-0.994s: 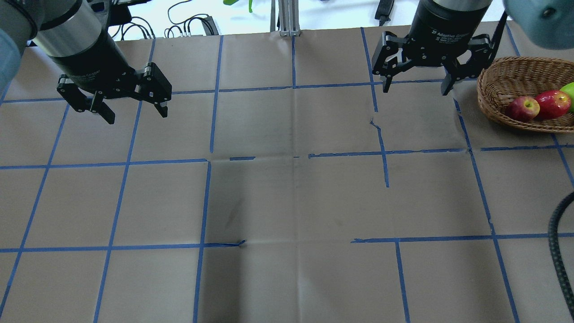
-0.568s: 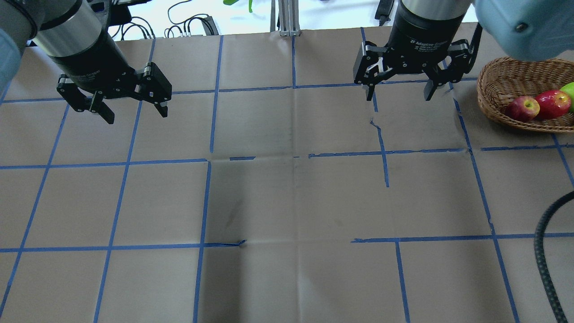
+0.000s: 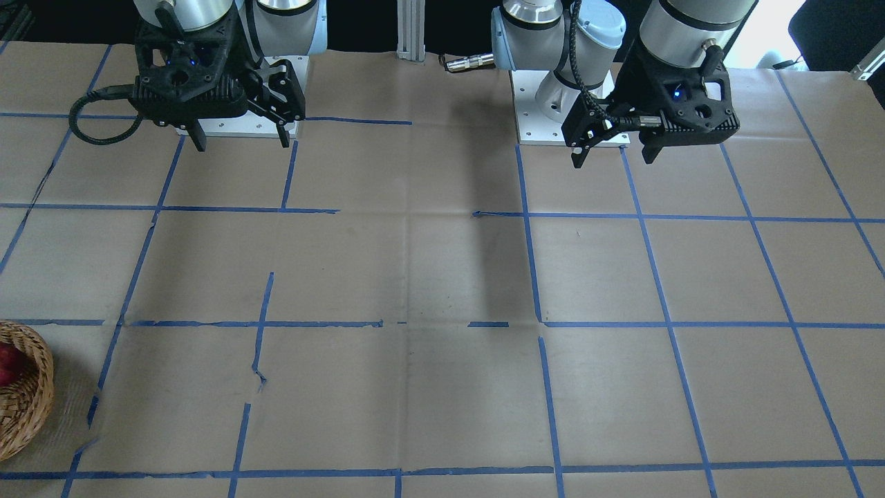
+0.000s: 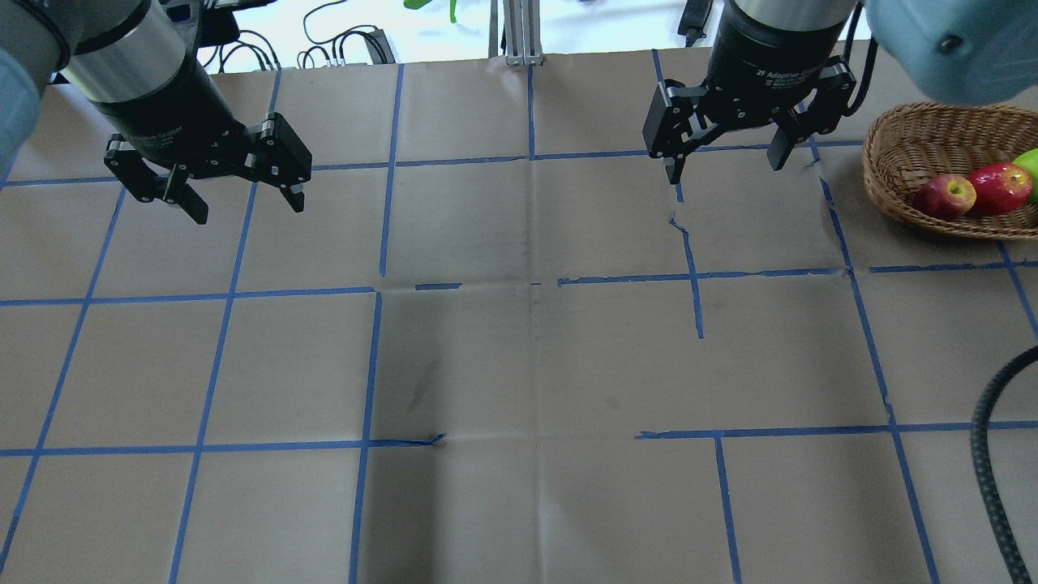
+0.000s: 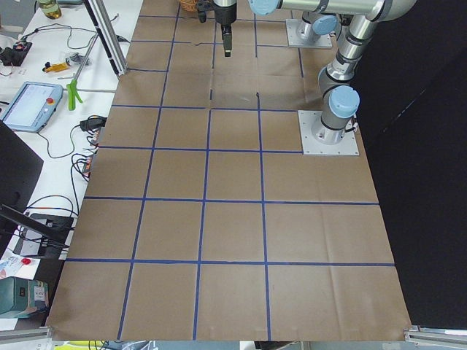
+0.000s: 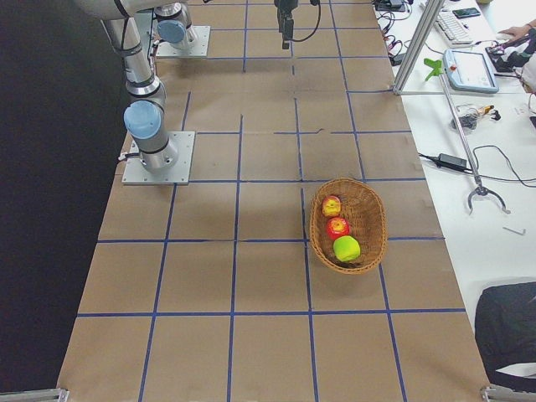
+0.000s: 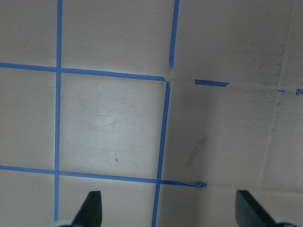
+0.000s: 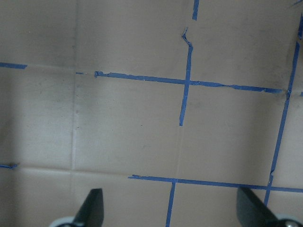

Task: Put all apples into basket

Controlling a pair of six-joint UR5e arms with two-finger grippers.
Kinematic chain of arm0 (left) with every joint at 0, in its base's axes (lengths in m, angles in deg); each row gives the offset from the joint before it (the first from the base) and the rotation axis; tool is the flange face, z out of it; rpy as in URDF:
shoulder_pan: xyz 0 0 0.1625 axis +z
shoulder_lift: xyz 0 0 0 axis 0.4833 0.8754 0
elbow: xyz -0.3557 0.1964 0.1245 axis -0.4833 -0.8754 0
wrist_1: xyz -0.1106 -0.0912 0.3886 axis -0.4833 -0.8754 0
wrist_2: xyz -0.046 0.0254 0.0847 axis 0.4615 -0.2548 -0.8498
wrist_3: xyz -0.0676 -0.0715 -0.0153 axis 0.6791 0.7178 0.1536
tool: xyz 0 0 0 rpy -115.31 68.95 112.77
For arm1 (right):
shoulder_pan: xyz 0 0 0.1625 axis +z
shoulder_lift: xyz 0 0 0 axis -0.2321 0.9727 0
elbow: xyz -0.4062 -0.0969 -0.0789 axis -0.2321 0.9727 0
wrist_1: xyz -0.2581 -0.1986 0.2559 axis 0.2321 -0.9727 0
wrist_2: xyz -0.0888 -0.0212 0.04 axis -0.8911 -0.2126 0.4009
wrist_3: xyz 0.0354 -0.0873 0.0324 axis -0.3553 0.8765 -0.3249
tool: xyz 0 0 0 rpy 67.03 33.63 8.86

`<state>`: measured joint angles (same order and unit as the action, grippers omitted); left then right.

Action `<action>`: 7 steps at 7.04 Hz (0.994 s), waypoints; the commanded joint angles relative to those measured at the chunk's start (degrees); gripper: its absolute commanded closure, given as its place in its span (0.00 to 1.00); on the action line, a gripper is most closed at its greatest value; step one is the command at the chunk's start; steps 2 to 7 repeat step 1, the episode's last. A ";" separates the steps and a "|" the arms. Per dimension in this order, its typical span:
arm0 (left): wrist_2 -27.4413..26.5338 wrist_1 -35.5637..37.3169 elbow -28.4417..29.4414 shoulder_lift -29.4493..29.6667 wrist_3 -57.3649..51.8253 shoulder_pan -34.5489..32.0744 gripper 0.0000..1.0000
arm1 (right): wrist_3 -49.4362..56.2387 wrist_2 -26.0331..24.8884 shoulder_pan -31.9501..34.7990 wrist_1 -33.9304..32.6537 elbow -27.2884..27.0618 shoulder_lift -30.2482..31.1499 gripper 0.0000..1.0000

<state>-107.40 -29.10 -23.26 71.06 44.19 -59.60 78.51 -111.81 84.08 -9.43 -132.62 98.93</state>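
Now, nearest the overhead camera there is only the paper-covered surface [image 4: 519,365] with its blue tape grid, plus a black cable [image 4: 983,478] curving in at the right edge. Further out, on the robot's right side, sits the basket [image 4: 908,150]. All three apples lie inside it in a row: the red-and-yellow apple [image 4: 945,196], touching the deep red apple [image 4: 1000,187], and the green apple [image 4: 1031,165], which is cut by the frame edge. The exterior right view confirms the count, with all three lying below the rim. I find no apple outside the basket in any view. At about the same depth the right gripper [image 4: 724,166] hangs above the surface beside the basket, apart from it and not over it. Its fingers are spread wide with nothing between them, and its wrist camera shows only paper and tape between the two fingertips. Across the surface, well apart, the left gripper [image 4: 246,208] hangs the same way, fingers apart and carrying nothing. Beyond both are the far edge of the surface and some cabling. Judgement: the placing work looks complete, three of three apples in. As far as these pictures show, no pick remains. At most the arms have to be parked.
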 commanded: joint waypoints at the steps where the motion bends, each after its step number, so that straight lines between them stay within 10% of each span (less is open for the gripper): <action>1: -2.06 -0.35 0.09 0.24 -0.54 -0.09 0.02 | 0.99 -0.28 -0.20 0.15 -0.02 0.11 0.00; 7: -2.06 -0.35 0.09 0.24 -0.54 -0.09 0.02 | 0.99 -0.28 -0.20 0.15 -0.02 0.11 0.00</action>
